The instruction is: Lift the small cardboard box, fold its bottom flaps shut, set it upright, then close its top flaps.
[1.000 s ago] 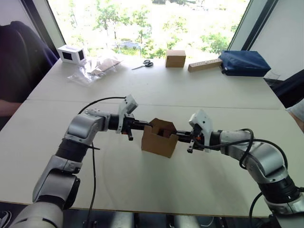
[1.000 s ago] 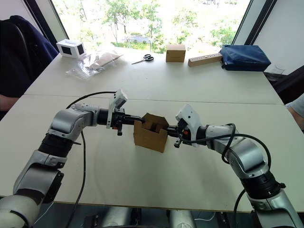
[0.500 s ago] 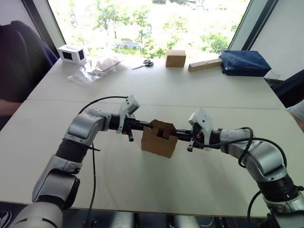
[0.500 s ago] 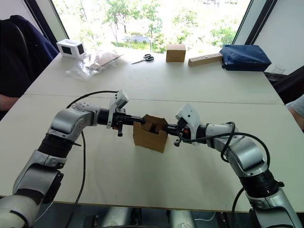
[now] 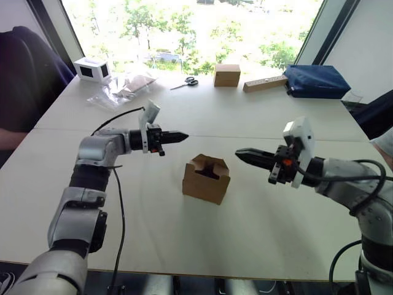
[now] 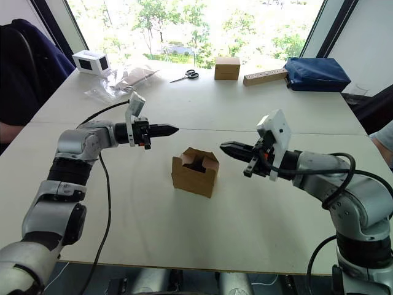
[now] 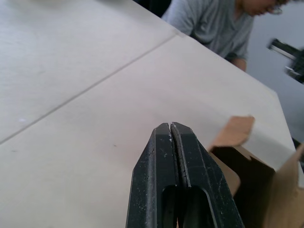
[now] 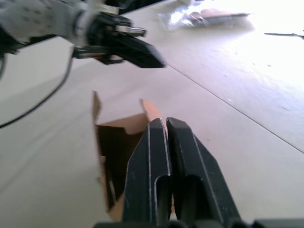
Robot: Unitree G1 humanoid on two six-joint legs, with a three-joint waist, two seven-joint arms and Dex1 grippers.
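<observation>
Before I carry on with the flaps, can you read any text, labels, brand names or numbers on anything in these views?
None can be read.
Small brown plain cardboard box: no print shows.
Smaller cube-like brown box by the window: no print shows.
White box with dark panels at the far corner: any marking is too small to read.

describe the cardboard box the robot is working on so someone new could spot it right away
On the long pale table, look near the middle, between the two black grippers. The plain brown cardboard box stands there alone with its top flaps open, unlike the smaller closed brown box at the far edge by the window.
</observation>
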